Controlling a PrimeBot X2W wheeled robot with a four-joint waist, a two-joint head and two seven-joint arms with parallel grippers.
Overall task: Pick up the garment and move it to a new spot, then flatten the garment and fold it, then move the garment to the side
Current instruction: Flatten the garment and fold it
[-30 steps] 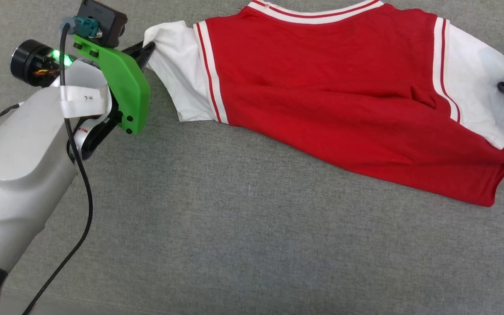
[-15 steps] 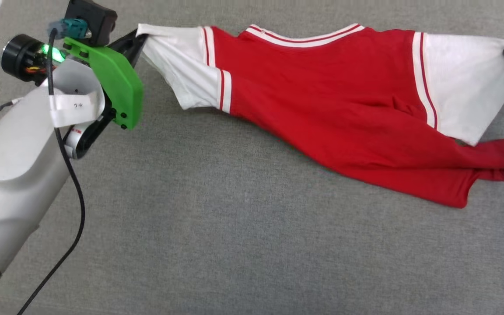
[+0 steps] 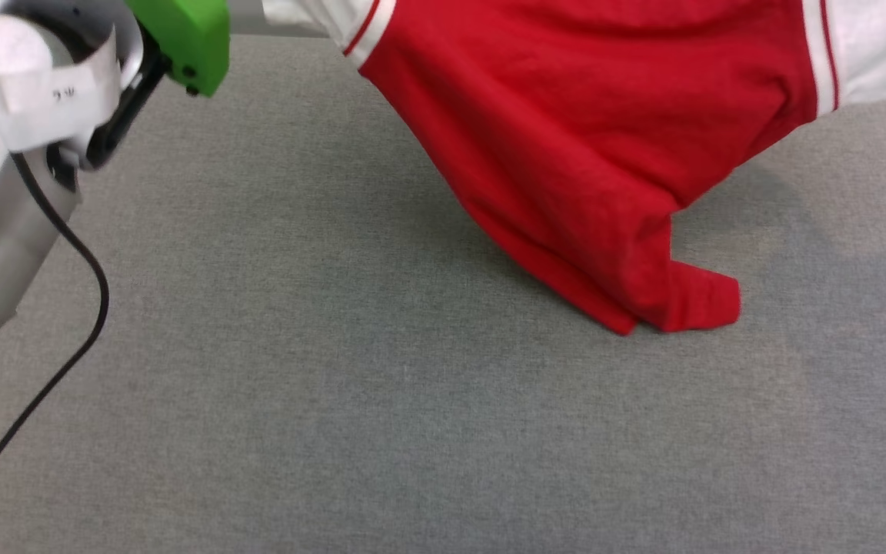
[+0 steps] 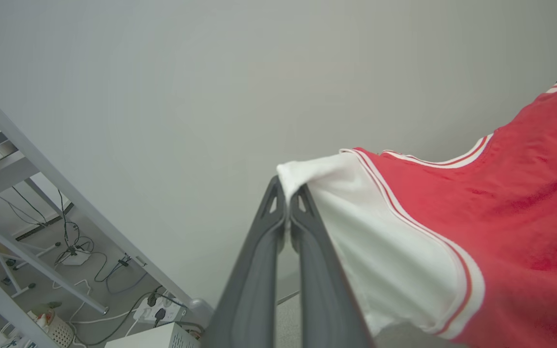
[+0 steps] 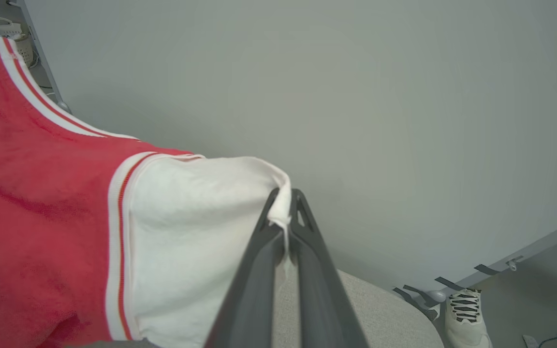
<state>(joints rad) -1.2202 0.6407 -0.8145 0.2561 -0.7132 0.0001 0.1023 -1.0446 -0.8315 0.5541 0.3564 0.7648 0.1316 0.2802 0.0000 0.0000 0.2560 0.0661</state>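
while half-aloft, garment (image 3: 566, 154) between claws (image 4: 286, 187) (image 5: 284, 199) (sleeve-pinched)

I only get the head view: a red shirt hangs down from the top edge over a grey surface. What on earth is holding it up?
Observer: The left claw is shut on the tip of one white sleeve of the garment.
Operator: And the far side?
Observer: The right claw is shut on the edge of the other sleeve.
Operator: Is anybody nearby?
Observer: The right wrist view shows a white shoe with dark laces on the floor, past the edge of the grey surface. I cannot tell whether anyone is wearing it.
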